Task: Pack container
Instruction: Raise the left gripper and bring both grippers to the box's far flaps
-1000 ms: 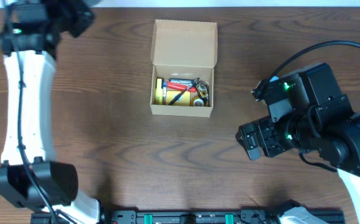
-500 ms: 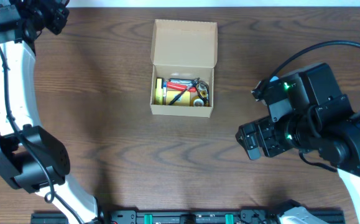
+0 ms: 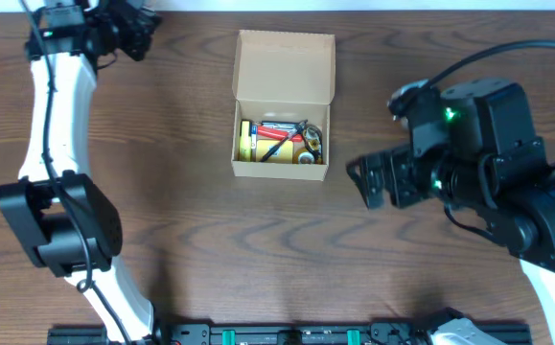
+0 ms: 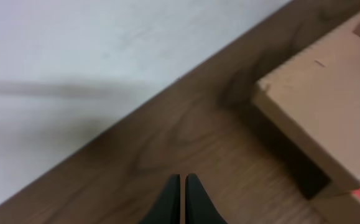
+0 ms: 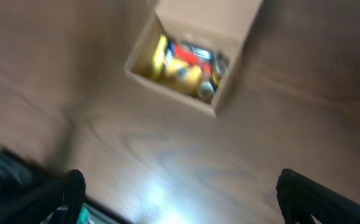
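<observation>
The container is a tan cardboard box at the middle of the table, its flap lid standing open at the back. Yellow, red and dark stationery lies inside. My left gripper hovers at the far left corner of the table, well left of the box. In the left wrist view its fingers are pressed together with nothing between them, and the lid shows at the right. My right gripper stands open right of the box. The blurred right wrist view shows the container ahead of its wide-apart fingertips.
A white wall runs along the table's far edge, close to the left gripper. Dark wood tabletop surrounds the box. A black rail lies along the near edge.
The left arm has swung, carrying its shut gripper from the far left corner rightward toward the box. The right gripper has moved left and slightly up, closer to the box.
</observation>
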You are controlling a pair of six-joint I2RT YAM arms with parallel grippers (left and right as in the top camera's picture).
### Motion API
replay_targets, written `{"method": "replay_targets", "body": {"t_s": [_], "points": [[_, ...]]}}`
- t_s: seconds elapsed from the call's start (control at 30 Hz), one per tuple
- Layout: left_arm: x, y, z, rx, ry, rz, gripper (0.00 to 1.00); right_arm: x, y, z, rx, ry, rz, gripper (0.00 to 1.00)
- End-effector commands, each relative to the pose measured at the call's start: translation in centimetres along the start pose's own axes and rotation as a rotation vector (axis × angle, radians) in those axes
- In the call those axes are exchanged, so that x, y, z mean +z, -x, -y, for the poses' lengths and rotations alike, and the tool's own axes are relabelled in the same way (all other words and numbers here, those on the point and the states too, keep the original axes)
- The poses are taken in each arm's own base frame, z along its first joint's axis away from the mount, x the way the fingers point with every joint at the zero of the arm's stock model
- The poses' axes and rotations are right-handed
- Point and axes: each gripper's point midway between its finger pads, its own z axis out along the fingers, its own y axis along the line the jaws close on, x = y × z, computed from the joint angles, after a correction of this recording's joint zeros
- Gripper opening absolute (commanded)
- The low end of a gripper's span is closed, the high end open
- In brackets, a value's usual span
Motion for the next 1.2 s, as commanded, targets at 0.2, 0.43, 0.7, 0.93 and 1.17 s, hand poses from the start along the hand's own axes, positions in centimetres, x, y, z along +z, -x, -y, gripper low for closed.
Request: {"method": "replay_targets", "body": {"t_s": [0.2, 0.43, 0.7, 0.93, 1.17], "points": [[3.8, -3.5, 4.4, -0.060, -0.105, -0.164, 0.06, 0.1, 4.6, 2.4, 0.144, -0.136, 0.190, 0.51], [6.1, -6.1, 5.0, -0.237, -0.133, -0.225, 0.06, 3.6, 4.2, 10.3, 0.377, -0.564, 0.172, 0.01], [8.9, -6.6, 5.8, -0.378, -0.143, -0.220, 0.06, 12.8, 2.3, 15.3, 0.569, -0.635, -0.035, 0.01], [11.0, -5.6, 5.2, -0.510, -0.124, -0.154, 0.06, 20.9, 2.6, 20.0, 0.661, -0.414, -0.142, 0.01], [13.4, -7.6, 6.9, -0.586, -0.182, -0.195, 0.06, 28.8, 4.0, 21.0, 0.718, -0.047, -0.146, 0.02]]}}
